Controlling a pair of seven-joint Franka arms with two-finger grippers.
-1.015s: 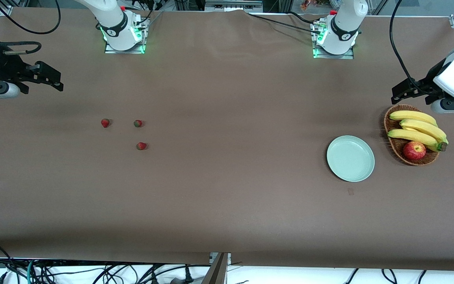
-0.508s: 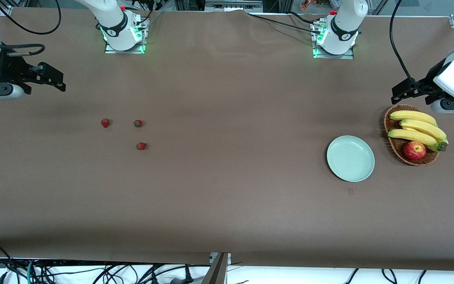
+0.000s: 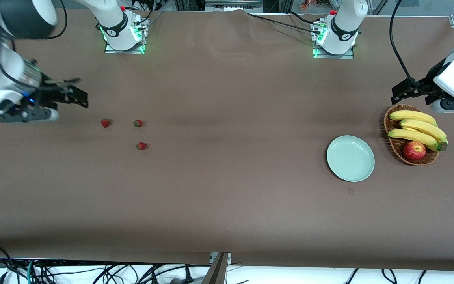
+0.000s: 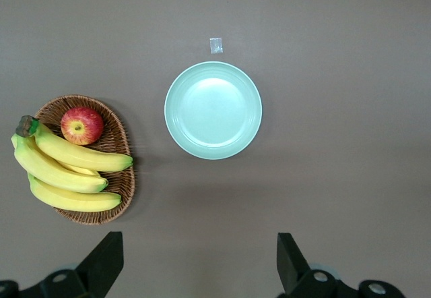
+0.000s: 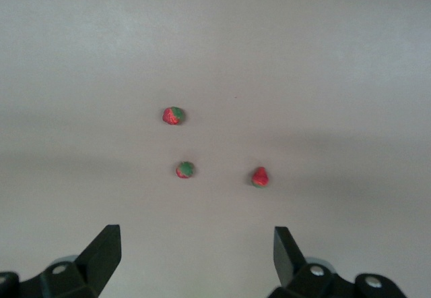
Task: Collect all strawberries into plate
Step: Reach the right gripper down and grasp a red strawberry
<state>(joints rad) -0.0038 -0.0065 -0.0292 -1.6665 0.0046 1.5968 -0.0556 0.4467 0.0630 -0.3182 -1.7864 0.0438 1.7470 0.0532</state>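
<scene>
Three strawberries lie loose on the tabletop [image 3: 227,197] just by the right end effector [image 3: 81,98]; the plate [image 3: 350,158] sits well apart from them, toward the left arm's end.

The right end effector hangs with fingers spread wide and empty; its wrist view shows all three strawberries [image 5: 174,115] [image 5: 185,170] [image 5: 260,176] ahead of them. The left end effector [image 3: 398,92] waits, fingers apart and empty, over the tabletop beside the wicker basket [image 3: 392,144]. Its wrist view shows the bare plate [image 4: 213,110] next to the basket [image 4: 124,176] of bananas [image 4: 64,166] and an apple [image 4: 81,125], and no strawberries.
</scene>
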